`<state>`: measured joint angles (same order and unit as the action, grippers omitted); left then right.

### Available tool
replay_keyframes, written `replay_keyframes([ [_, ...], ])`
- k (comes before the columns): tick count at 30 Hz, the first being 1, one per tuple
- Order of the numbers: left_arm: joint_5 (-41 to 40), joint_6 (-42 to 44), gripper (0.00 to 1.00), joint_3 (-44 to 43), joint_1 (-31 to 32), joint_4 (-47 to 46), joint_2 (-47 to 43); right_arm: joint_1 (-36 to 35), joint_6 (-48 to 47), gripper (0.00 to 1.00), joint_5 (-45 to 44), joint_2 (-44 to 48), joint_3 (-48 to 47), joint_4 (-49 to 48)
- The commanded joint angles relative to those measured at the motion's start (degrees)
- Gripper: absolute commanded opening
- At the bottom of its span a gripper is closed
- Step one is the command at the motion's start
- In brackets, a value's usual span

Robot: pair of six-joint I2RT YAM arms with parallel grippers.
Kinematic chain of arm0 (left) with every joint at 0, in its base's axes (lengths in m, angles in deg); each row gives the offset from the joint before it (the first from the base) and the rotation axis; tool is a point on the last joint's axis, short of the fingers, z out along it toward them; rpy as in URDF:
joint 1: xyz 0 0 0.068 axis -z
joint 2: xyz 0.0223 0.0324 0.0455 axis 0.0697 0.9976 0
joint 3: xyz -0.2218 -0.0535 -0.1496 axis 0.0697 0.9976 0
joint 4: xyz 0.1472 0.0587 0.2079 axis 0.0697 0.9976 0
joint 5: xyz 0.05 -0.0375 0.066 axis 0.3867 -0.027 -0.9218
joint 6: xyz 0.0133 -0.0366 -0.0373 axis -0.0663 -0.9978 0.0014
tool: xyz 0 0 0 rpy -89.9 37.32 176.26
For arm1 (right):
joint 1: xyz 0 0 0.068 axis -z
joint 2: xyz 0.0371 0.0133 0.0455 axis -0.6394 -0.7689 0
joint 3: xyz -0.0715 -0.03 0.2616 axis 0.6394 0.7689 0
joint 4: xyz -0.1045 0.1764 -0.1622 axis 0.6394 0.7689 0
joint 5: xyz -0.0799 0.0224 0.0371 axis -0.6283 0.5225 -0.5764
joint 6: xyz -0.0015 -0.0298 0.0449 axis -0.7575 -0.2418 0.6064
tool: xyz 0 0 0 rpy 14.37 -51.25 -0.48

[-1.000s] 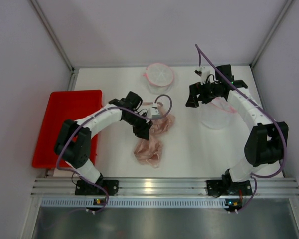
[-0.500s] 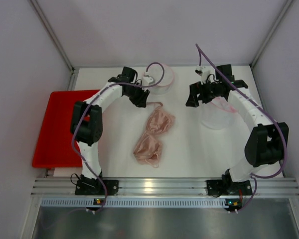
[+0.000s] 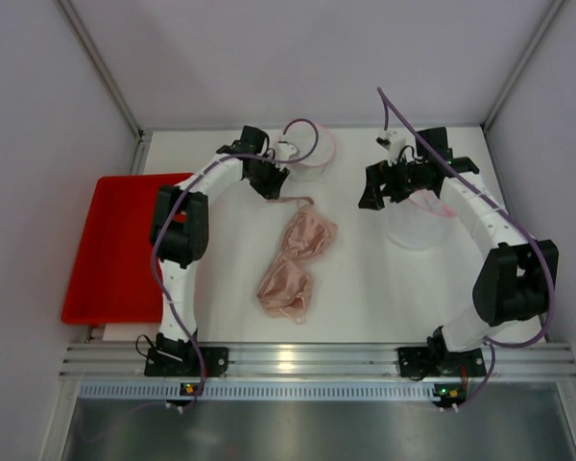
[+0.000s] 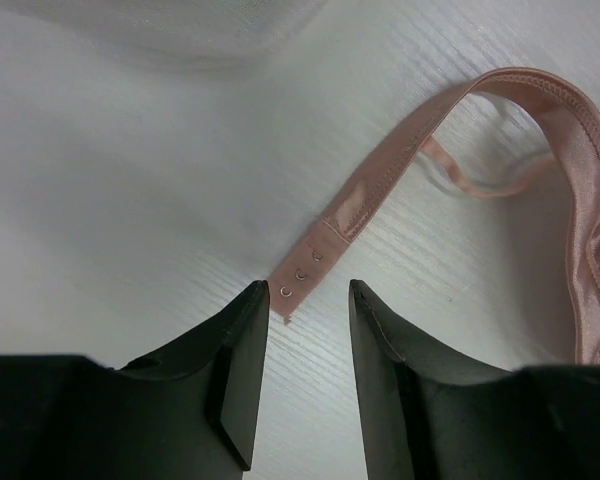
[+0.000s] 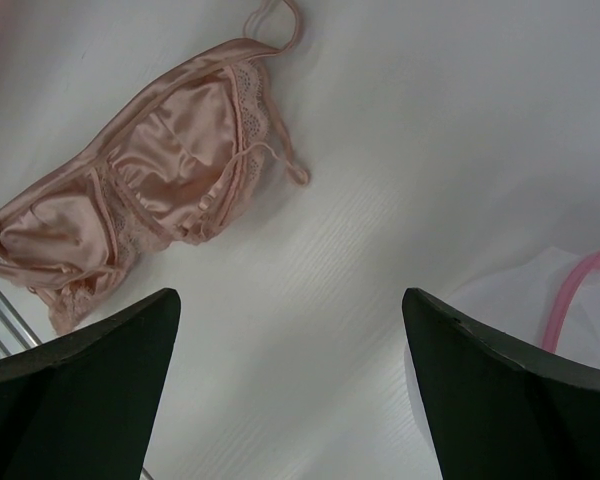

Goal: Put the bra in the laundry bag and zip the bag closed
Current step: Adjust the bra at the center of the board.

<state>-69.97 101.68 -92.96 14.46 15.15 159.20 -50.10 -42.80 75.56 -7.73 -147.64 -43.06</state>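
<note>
The pink satin bra (image 3: 298,257) lies flat on the white table, one band end stretched toward the back. In the left wrist view that band end (image 4: 310,268) with its hooks rests on the table just ahead of my left gripper (image 4: 308,290), touching the left fingertip; the jaws stand apart with nothing between them. A white mesh laundry bag (image 3: 418,226) with a pink zip edge lies under my right arm. My right gripper (image 5: 290,295) hovers wide open over bare table between the bra (image 5: 150,190) and the bag's edge (image 5: 580,295).
A second round mesh bag (image 3: 312,149) with a pink rim sits at the back centre, partly behind my left arm (image 3: 226,168). A red tray (image 3: 125,245) lies at the left edge. Grey walls close in the table on three sides.
My left arm swung from over the bra toward the back, drawing the band out straight, and its jaws came apart off the band. The right arm stayed put.
</note>
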Motion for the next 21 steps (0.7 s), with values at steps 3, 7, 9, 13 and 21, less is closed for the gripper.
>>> replay_keyframes([
  [3, 2.6, 4.6, 0.45, -1.4, -0.5, -1.9, 0.1, -0.2, -1.2, 0.94, 0.2, 1.8, 0.4, -0.1],
  [7, 4.6, 6.7, 0.52, -0.8, -1.1, -1.9, 0.9, 0.0, -1.2, 0.96, -0.2, 1.4, 0.2, -0.5],
  [9, 4.3, 7.2, 0.53, -0.8, -1.3, -1.9, 2.0, 0.0, -1.3, 0.96, -0.3, 1.3, 0.3, -0.5],
  [13, 3.6, 7.6, 0.53, -0.8, -1.7, -1.9, 4.0, 0.1, -1.7, 0.96, -0.5, 1.2, 0.4, -0.3],
  [21, 4.3, 9.7, 0.22, 2.1, -1.9, -1.8, 4.4, 0.3, -2.4, 0.97, -0.9, 1.7, 0.1, 0.1],
])
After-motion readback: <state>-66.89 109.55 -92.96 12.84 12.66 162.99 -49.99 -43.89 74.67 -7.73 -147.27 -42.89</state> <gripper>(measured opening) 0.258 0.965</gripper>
